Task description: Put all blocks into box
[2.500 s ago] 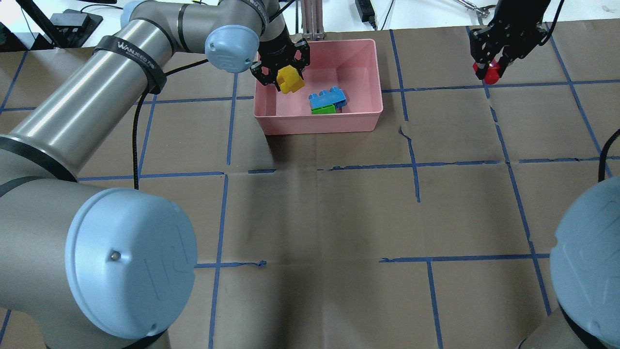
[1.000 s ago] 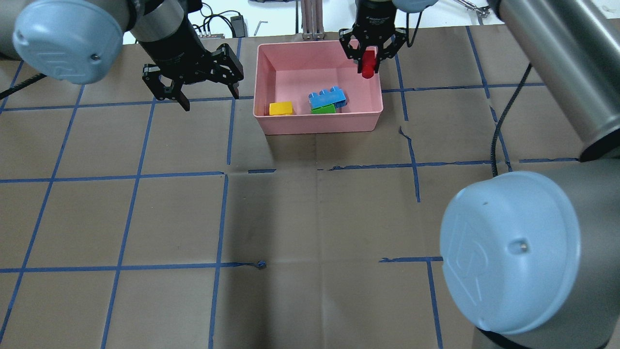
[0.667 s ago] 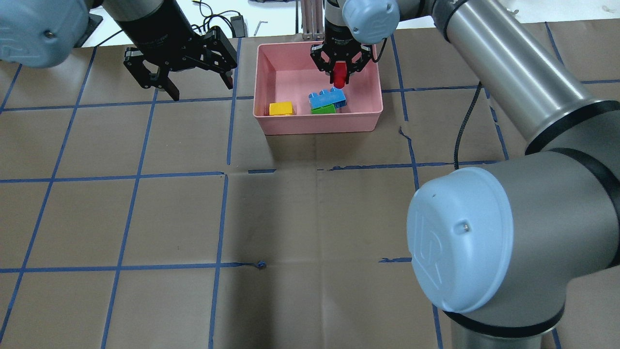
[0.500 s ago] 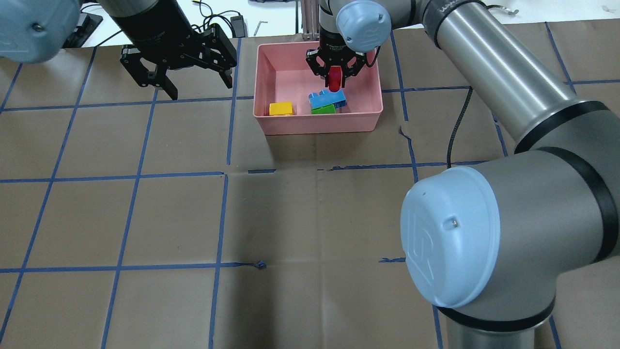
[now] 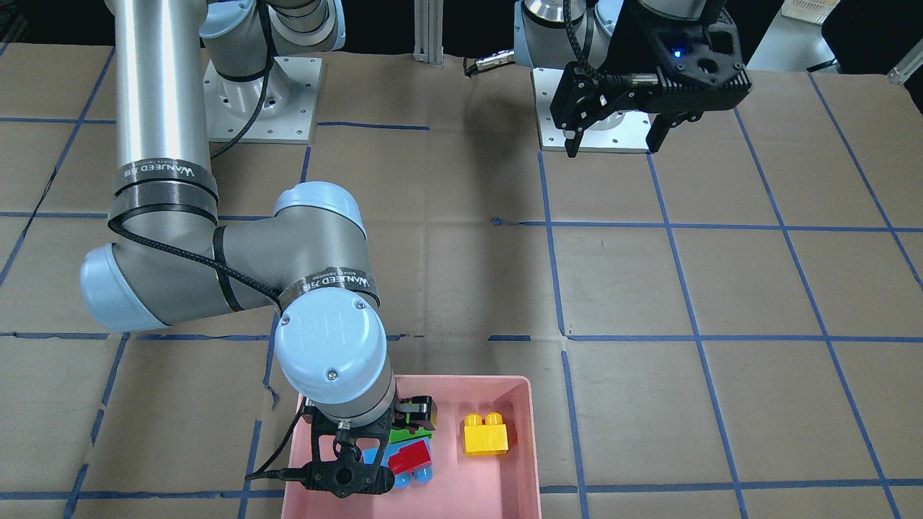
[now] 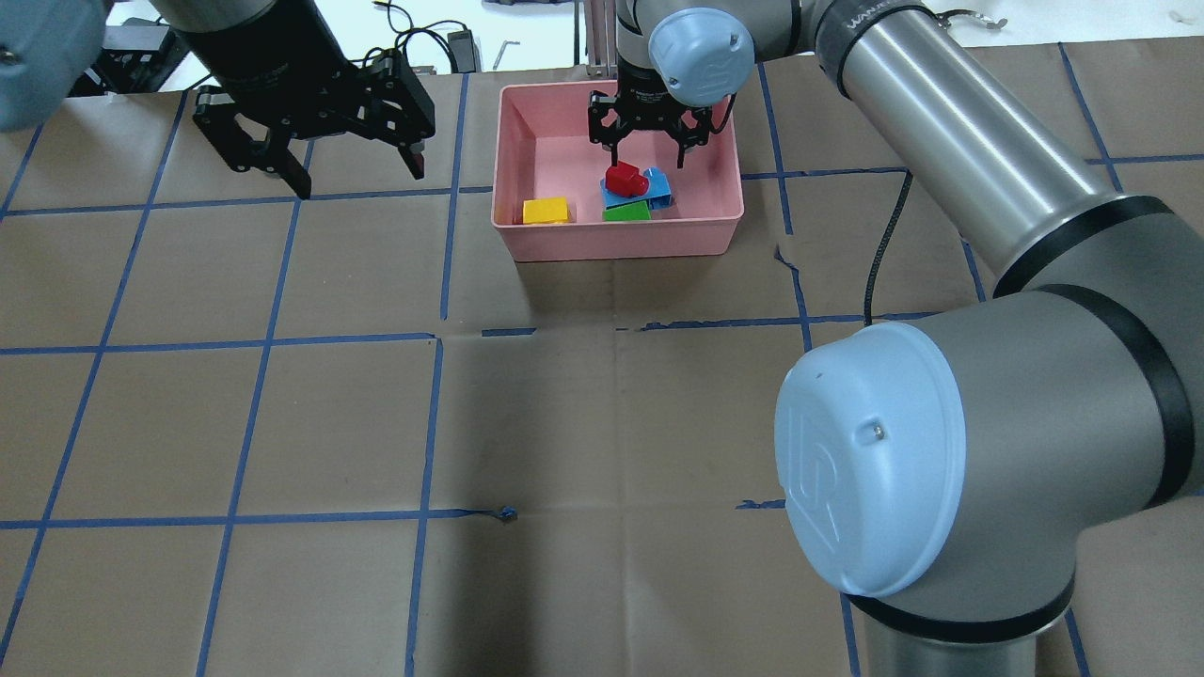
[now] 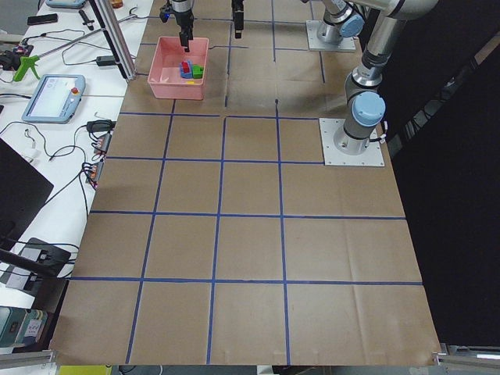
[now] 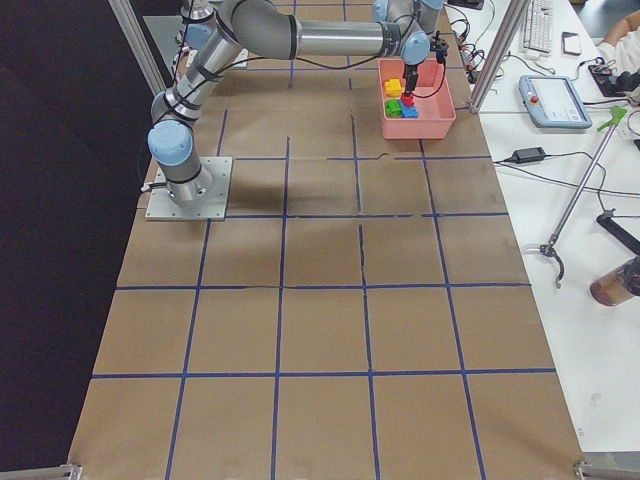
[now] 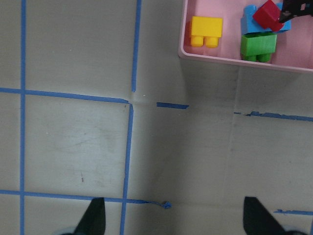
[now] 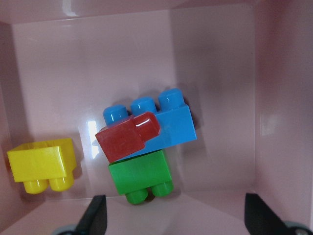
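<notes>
The pink box point(image 6: 621, 240) stands at the table's far middle and holds all four bricks. The red brick point(image 6: 623, 178) lies tilted on top of the blue brick point(image 6: 658, 185), with the green brick point(image 6: 626, 213) against them and the yellow brick point(image 6: 546, 210) apart to the left. The right wrist view shows the red brick point(image 10: 128, 136), the blue brick point(image 10: 166, 125), the green brick point(image 10: 141, 175) and the yellow brick point(image 10: 41, 164). My right gripper point(image 6: 647, 155) is open just above the red brick. My left gripper point(image 6: 357, 179) is open and empty, left of the box.
Brown paper with a blue tape grid point(image 6: 433, 338) covers the table. An aluminium post point(image 6: 602, 38) stands behind the box. My right arm's elbow point(image 6: 875, 461) is large in the overhead view. The arm base plates point(image 5: 591, 108) are on the robot side.
My right gripper has opened and let go of the red brick, which now rests on the blue brick. My left gripper has moved further left, away from the box.
</notes>
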